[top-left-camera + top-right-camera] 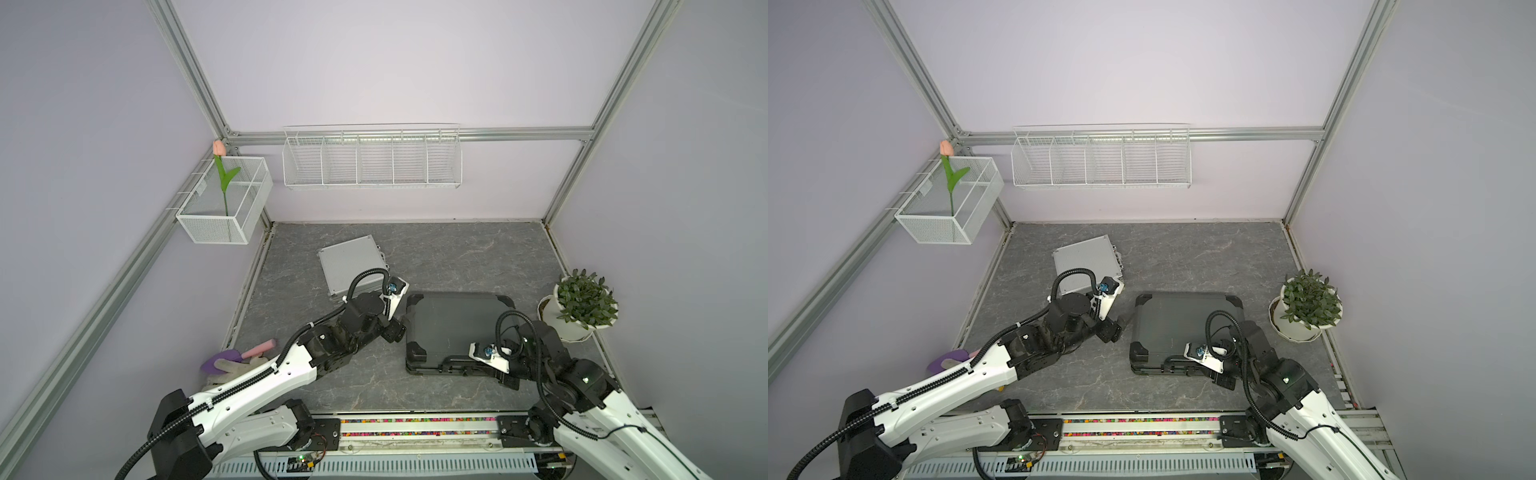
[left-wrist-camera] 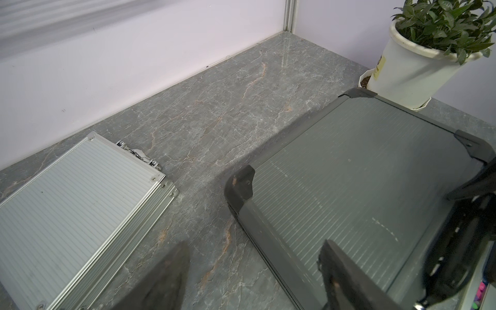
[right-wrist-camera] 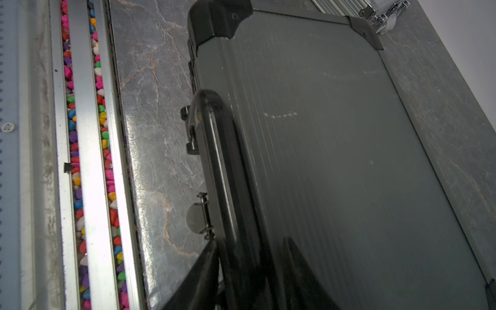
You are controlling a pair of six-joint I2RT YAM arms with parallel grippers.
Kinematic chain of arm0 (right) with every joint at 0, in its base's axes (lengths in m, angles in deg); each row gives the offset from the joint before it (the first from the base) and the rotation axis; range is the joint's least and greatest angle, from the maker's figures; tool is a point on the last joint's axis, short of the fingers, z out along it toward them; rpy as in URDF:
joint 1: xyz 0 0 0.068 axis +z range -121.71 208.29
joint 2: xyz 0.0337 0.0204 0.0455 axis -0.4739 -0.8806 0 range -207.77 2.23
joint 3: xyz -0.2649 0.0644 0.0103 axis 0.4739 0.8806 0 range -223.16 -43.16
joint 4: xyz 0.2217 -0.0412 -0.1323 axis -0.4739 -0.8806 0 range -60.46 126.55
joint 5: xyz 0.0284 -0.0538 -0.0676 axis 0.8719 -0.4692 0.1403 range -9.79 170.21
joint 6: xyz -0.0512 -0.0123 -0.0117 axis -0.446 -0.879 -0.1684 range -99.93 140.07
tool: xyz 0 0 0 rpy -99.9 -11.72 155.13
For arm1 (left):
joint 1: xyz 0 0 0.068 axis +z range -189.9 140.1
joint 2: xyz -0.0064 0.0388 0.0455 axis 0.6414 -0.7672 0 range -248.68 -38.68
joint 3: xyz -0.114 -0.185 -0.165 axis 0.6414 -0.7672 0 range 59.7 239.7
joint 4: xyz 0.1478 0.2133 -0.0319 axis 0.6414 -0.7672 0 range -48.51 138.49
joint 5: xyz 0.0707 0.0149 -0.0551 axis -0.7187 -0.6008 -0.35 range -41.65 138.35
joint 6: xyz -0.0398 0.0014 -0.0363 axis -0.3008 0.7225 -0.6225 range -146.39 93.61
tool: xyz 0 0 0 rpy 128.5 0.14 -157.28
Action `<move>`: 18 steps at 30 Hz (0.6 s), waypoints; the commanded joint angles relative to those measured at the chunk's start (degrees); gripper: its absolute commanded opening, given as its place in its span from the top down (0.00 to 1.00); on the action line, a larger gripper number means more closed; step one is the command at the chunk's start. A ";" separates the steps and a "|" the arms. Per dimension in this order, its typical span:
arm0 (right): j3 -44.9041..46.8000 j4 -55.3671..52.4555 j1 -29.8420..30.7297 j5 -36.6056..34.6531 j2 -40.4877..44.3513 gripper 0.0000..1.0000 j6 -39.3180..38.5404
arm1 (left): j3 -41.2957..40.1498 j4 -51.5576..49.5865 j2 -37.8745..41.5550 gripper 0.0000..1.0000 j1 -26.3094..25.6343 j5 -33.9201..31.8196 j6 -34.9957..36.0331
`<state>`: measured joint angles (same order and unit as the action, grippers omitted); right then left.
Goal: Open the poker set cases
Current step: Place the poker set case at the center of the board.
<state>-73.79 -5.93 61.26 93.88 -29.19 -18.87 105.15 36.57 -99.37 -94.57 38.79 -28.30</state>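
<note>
Sitting at the right edge of the table, a potted plant is standing just beside the far right corner of the dark grey case, apart from it. At the near left, a purple trowel with a pink handle and a pale glove are lying partly under the left arm. In both top views that arm is also reaching across the near corner of the silver case and hiding it.

Both cases are lying flat with their lids down. The silver one is sitting towards the back left and the dark one nearer the front, with a strip of bare table between them.

The left gripper is hovering over the dark case's left edge with its jaws wide apart, one finger above the lid and the other above the bare strip, gripping nothing. The right gripper is hanging at that case's near edge, fingers parted on either side of the black handle. The pads seem to be standing clear of it, though shadow is making that hard to judge.

The table is showing a grey marbled top, and a channel of coloured pebbles is running along its front. Pale lilac walls are closing in the cell inside an aluminium frame. A white wire rack is hanging on the back wall, and a mesh basket holding a tulip is hanging at the left.
</note>
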 commanded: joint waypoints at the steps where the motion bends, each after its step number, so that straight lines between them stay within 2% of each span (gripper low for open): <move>1: -1.36 5.02 -0.12 -3.50 0.07 0.52 0.89 | -0.19 0.00 -0.23 0.22 0.29 0.09 -2.47; 5: -2.20 4.64 -0.02 -2.72 1.24 0.42 0.80 | 0.73 -1.13 -0.09 0.22 0.36 0.19 -3.31; 11: -4.60 7.60 -0.03 -3.13 3.60 0.39 7.73 | 3.11 -3.02 -0.35 0.22 0.30 -0.34 -5.99; 13: -5.75 9.49 -0.01 -5.33 4.17 0.35 13.65 | 3.56 -3.02 -0.87 0.22 0.25 -0.19 -7.40; 18: -13.85 8.27 -0.02 -12.61 -0.98 0.35 29.67 | 7.09 -4.47 -4.09 0.22 0.33 -0.12 -10.74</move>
<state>-83.11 -0.62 61.33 86.97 -27.73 -3.24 109.00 33.42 -101.71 -94.57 38.77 -34.90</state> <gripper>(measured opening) 0.648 0.785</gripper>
